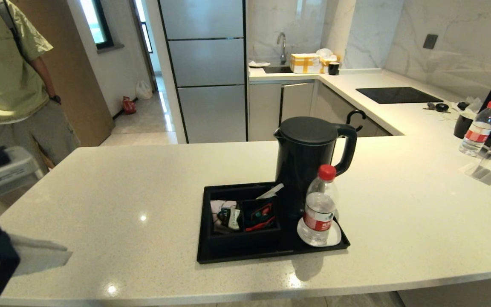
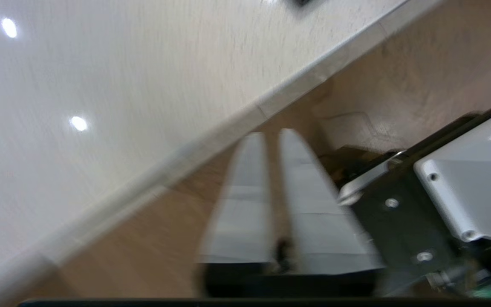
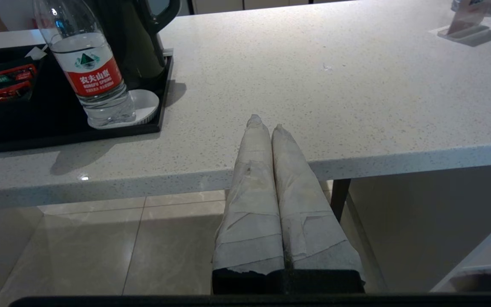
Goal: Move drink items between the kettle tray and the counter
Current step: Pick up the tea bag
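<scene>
Across the off-white speckled stone counter (image 1: pixel 143 187), the matte black kettle (image 1: pixel 309 157) stands on the black rimmed tray (image 1: pixel 245 256), so the barely parted, empty left gripper (image 2: pixel 271 140) should approach slowly.

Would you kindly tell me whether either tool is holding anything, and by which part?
Nothing is held: the left tool and right tool are both empty.

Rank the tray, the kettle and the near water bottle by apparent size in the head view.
1. tray
2. kettle
3. water bottle, though it stands nearer the camera than the kettle.
</scene>
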